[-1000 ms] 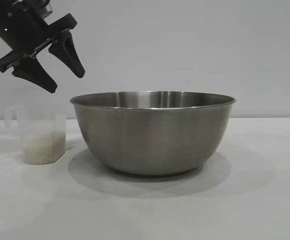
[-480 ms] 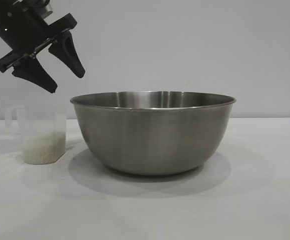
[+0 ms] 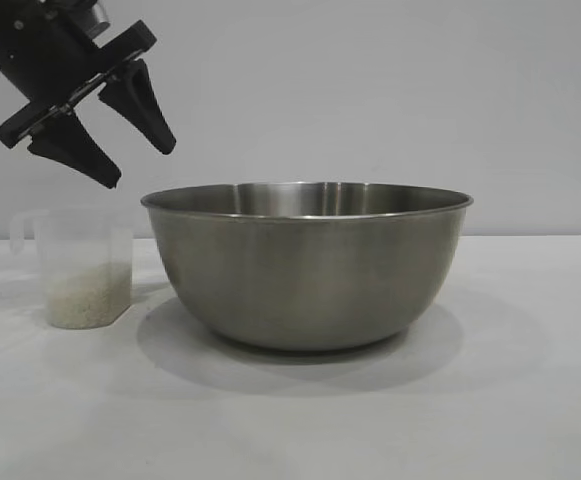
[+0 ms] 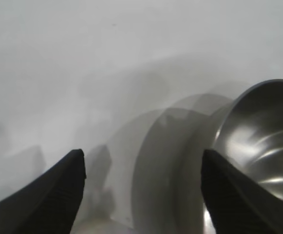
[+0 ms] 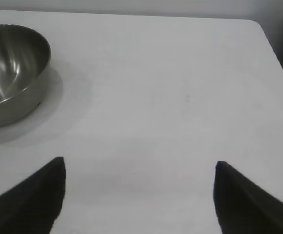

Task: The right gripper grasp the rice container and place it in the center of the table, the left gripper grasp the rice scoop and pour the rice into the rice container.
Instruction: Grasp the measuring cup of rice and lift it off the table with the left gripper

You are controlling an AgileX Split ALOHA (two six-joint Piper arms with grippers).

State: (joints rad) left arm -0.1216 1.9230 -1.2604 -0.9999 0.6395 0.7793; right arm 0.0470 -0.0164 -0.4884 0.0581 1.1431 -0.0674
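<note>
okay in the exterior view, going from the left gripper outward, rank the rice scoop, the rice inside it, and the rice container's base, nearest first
From the open left gripper:
1. Rice scoop, its rim just below the gripper at the left.
2. Rice, lower, in the scoop's bottom.
3. Rice container base, farthest, low at the table's center.

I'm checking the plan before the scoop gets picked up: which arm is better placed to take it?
Left. The left gripper hangs open just above the rice scoop. The right gripper, also open, sits apart beyond the rice container.
</note>
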